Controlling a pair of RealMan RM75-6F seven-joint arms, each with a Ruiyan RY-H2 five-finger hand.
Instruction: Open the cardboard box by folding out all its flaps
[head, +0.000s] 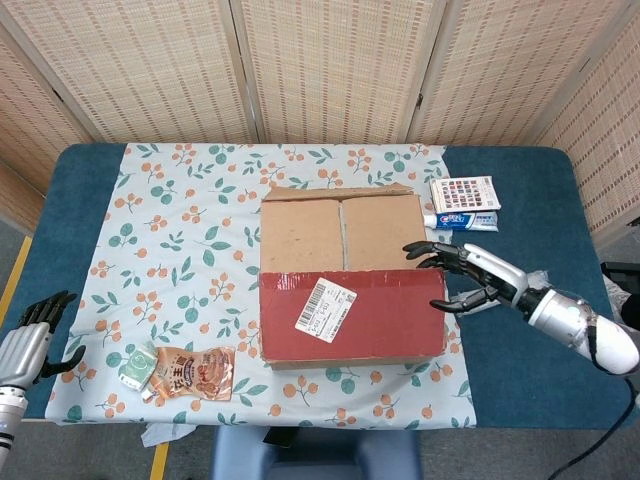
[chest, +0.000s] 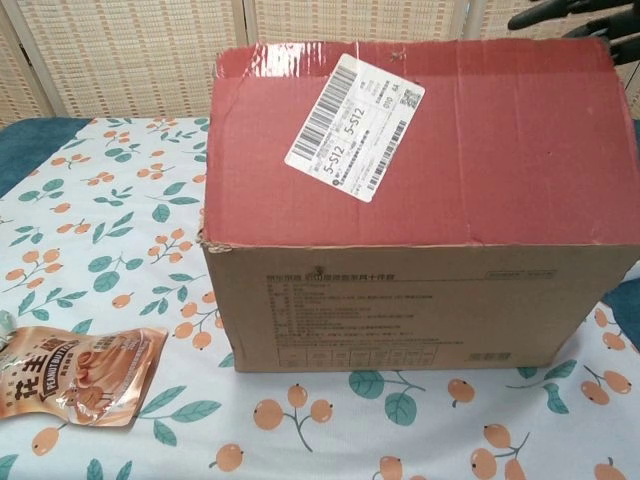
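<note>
- Left hand (head: 30, 345) parked at the near-left table edge, fingers loosely apart, holding nothing. Well apart from the cardboard box (head: 345, 280), so it has no part in this move.
- Snack packet (head: 193, 373) and a small pale packet (head: 132, 366) lie on the floral cloth (head: 180, 230) between that hand and the box, near edge. Irrelevant to the flap work.
- Box sits mid-table, slightly right of centre, long axis running left-right. Far half of the top: two plain brown flaps (head: 340, 232) lying flat, seam between them running near-far.
- Near long flap, red-taped (chest: 420, 140), with a shipping label (chest: 355, 125), is tilted up: in the chest view it stands steeply, hinged along the near top edge, free edge raised toward the far side.
- Key relation: the flap's free edge runs left-right, and the right hand (head: 465, 275) is at its right end, just off the box's right side. Flap lies left of the hand; hinge is nearer than the hand's fingertips.
- Right hand is spread wide; upper fingers (head: 430, 250) reach over the right corner of the raised flap, thumb side lower near the box wall. Cannot tell if it's pinching the cardboard or only propping it; no clear grasp visible.
- Judgement: next move swings the flap toward the near side, past vertical, about that left-right hinge. Right hand is the obvious one.
- Toothpaste box (head: 462, 220) and a patterned card (head: 464, 192) sit just far-right of the box, near the right arm's path.
</note>
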